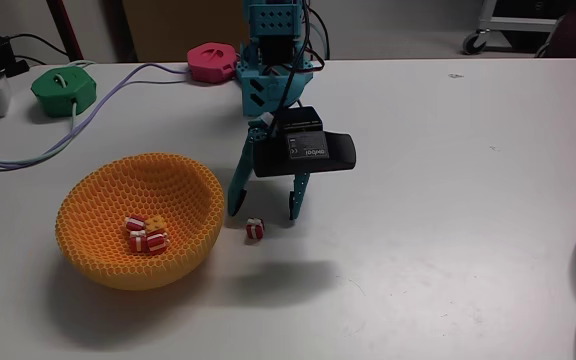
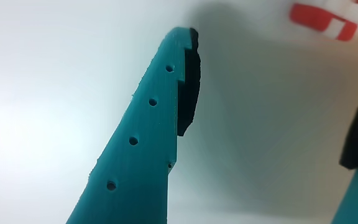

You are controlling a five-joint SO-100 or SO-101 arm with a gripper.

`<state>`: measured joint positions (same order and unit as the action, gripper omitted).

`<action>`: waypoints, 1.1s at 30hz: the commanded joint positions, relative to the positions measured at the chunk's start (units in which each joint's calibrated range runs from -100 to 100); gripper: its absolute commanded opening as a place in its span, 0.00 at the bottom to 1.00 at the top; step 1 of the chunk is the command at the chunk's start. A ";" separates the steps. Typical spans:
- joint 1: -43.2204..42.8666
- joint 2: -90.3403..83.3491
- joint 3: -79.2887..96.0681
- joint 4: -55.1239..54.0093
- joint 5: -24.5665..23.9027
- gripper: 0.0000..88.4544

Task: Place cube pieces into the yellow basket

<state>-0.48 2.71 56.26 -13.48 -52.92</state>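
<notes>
striped cube – between open hand

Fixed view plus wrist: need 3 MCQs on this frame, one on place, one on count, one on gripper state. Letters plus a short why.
1. Where is the striped cube that lies outside the yellow basket?
A. On the table between the fingertips of the gripper
B. On the green puck
C. Beside the pink puck

2. How many cube pieces show inside the basket?
A. None
B. About four
C. Ten

3. What state is the gripper in?
A. Shut on a cube
B. Open, holding nothing
C. Shut on the basket rim

Key: 1 A, the fixed view shows it on the bare table between the two teal fingers. 2 B, one yellow-orange and roughly three striped cubes cluster at the bottom. 3 B, the fingers stand spread apart, and the wrist view shows the cube untouched.
</notes>
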 commanded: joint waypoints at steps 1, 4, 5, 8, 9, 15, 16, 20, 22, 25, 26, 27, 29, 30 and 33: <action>1.32 4.11 -6.33 -2.33 0.78 0.41; 1.79 8.47 -10.57 -2.86 1.66 0.36; 1.97 9.61 -11.91 -2.86 1.95 0.35; 2.16 12.07 -14.32 -2.94 2.49 0.28; 2.25 12.16 -14.42 -3.03 2.39 0.19; 2.91 8.18 -13.36 -2.42 6.25 0.01; 3.09 6.20 -13.17 -2.16 7.57 0.01; 5.05 -4.88 -18.36 8.09 14.16 0.00; 7.01 -9.62 -23.28 13.56 17.68 0.00; 11.76 -12.55 -28.96 15.22 22.71 0.00; 13.90 -12.46 -30.69 15.30 24.42 0.00; 15.58 -12.08 -31.75 15.48 25.25 0.06; 18.00 -10.85 -31.08 17.39 24.66 0.36; 18.38 -10.47 -30.69 20.78 24.42 0.50; 19.68 -10.57 -27.99 24.77 23.64 0.54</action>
<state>18.18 -5.66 28.77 8.04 -28.79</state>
